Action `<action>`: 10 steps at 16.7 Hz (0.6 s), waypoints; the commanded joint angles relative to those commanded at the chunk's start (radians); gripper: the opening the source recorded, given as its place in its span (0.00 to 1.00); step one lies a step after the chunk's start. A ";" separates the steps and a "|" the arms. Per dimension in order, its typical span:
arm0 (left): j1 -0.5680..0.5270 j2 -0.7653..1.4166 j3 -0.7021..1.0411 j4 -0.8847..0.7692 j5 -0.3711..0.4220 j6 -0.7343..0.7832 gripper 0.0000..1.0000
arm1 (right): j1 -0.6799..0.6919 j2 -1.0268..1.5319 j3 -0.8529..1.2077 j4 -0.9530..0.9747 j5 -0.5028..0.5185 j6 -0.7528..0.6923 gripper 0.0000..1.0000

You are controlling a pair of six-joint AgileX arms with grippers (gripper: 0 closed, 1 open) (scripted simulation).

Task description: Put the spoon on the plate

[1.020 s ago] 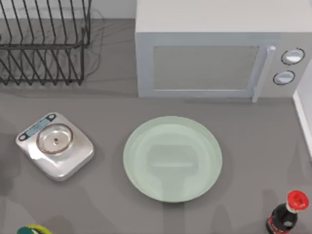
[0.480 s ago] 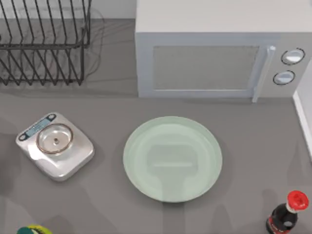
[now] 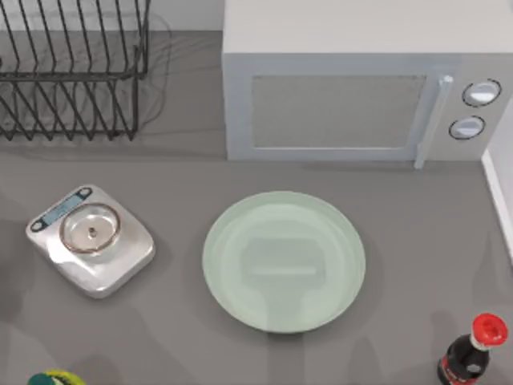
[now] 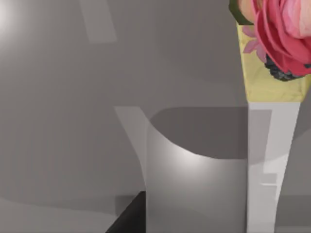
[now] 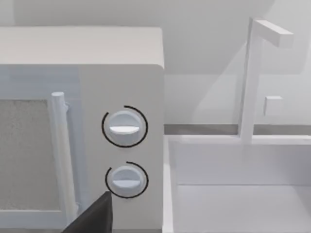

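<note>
- The plate [image 3: 284, 261] lies bare mid-counter [image 3: 176, 337], in front of the microwave [image 3: 345, 96], well right of the scale [image 3: 90, 239].
- State of either arm's jaws: cannot tell.

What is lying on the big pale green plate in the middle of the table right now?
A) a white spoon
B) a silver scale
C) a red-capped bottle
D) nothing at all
D: the plate is bare in the top view; the scale sits apart to its left and the red-capped bottle stands near the table's lower right corner.
</note>
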 joint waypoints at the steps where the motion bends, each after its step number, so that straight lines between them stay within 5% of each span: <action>1: 0.000 0.000 0.000 0.000 0.000 0.000 0.00 | 0.000 0.000 0.000 0.000 0.000 0.000 1.00; 10: -0.002 -0.147 0.193 -0.336 0.020 -0.004 0.00 | 0.000 0.000 0.000 0.000 0.000 0.000 1.00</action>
